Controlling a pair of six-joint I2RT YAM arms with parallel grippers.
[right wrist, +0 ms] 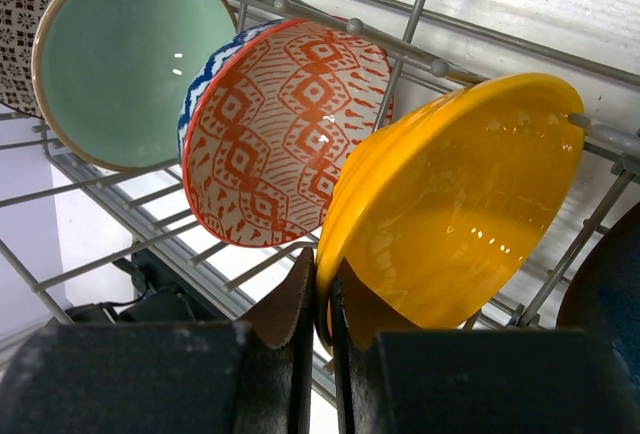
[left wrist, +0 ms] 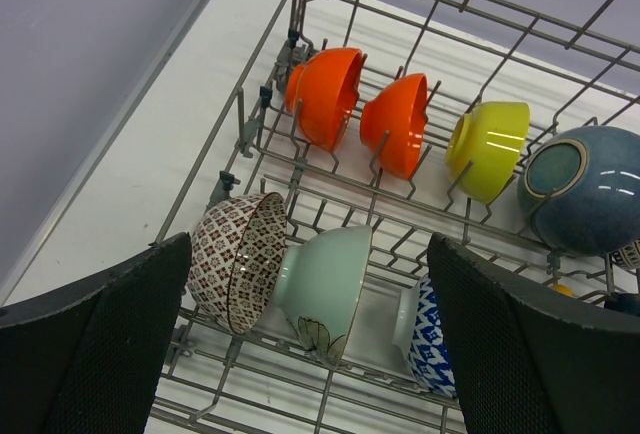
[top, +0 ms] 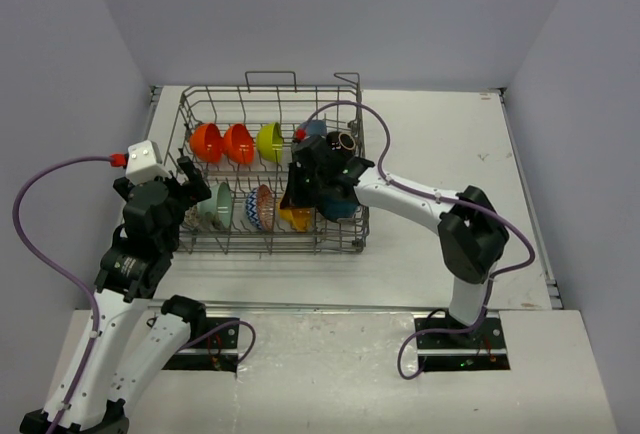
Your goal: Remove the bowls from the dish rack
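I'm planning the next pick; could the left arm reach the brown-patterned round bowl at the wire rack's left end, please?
Probably yes: the open left hand hovers facing the brown-patterned round bowl, outermost in the grey wire dish rack's near row, with no bowl between them.

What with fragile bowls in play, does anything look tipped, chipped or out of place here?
Nothing stands out. The bowls stand on edge between the tines of the dish rack, none visibly chipped or fallen. The right gripper pinches the yellow bowl by its rim; the left gripper is open.
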